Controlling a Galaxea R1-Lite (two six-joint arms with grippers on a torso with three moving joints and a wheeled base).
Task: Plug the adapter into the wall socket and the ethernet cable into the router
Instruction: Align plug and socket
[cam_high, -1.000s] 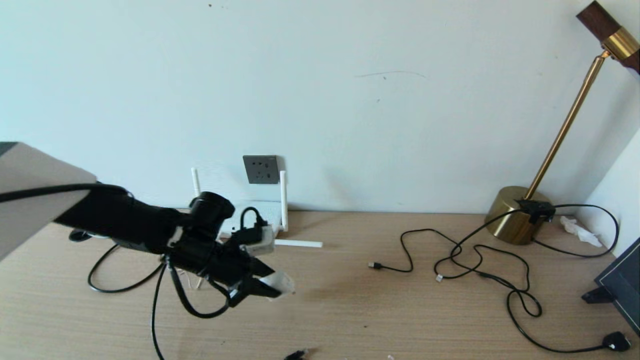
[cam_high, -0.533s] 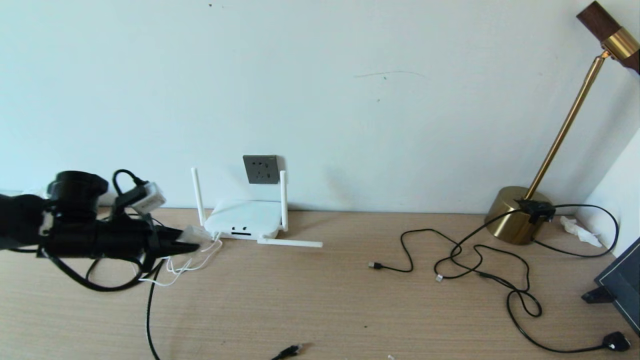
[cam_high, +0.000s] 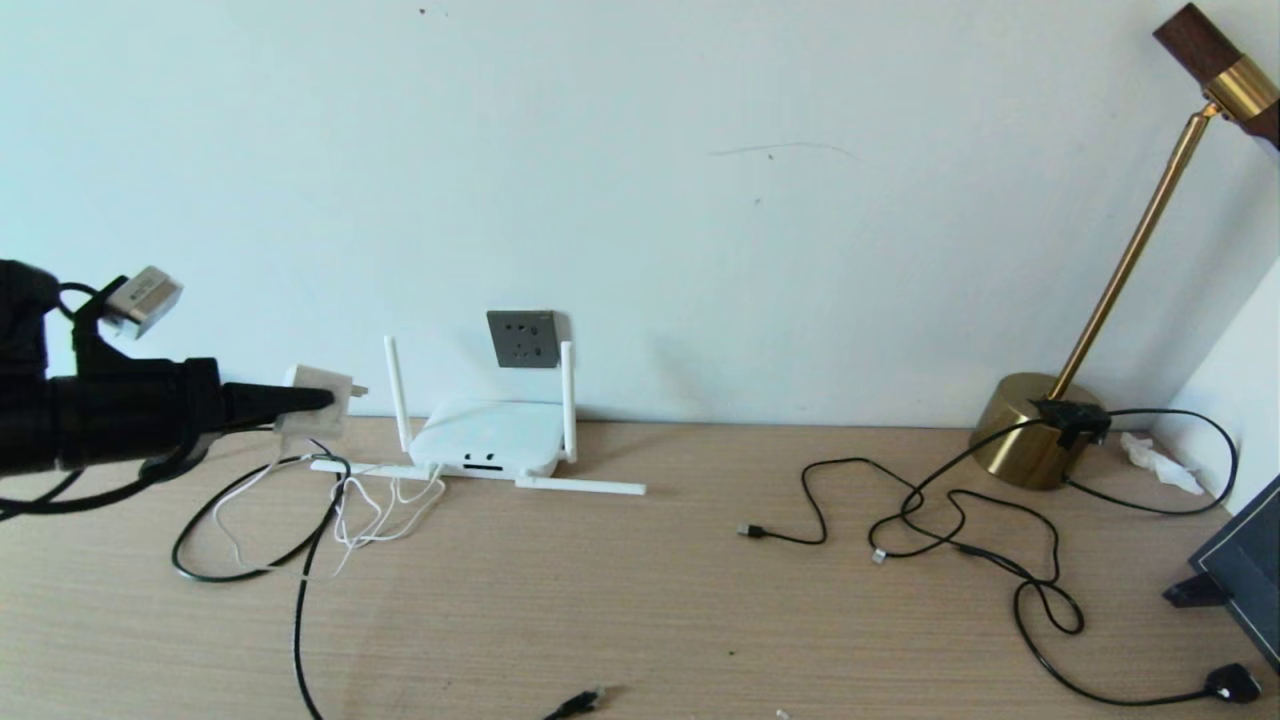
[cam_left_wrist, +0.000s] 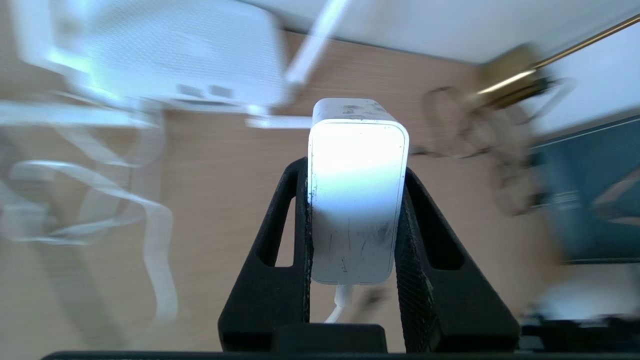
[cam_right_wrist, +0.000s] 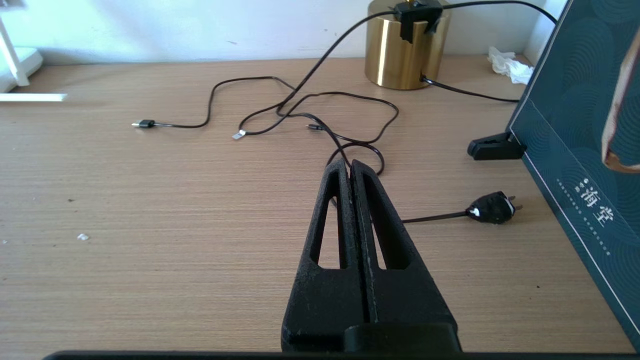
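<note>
The adapter (cam_high: 318, 396) is clamped between the two fingers of the left gripper (cam_high: 300, 400), raised above the desk (cam_high: 700, 620) at the left, with its metal pins pointed toward the router (cam_high: 488, 450). In the left wrist view the adapter (cam_left_wrist: 356, 200) is seen pinched on both sides, its white cord (cam_left_wrist: 337, 305) leaving at the back between the fingers. The socket (cam_high: 521, 338) is set in the wall just above the router, well to the right of the adapter. The cord (cam_high: 370, 510) is draped down to the desk beside the router. The ethernet cable (cam_high: 300, 600) is looped on the desk below the gripper. The right gripper (cam_right_wrist: 351, 172) is held over the desk near thin black cables (cam_right_wrist: 300, 110), its fingers pressed together on nothing.
</note>
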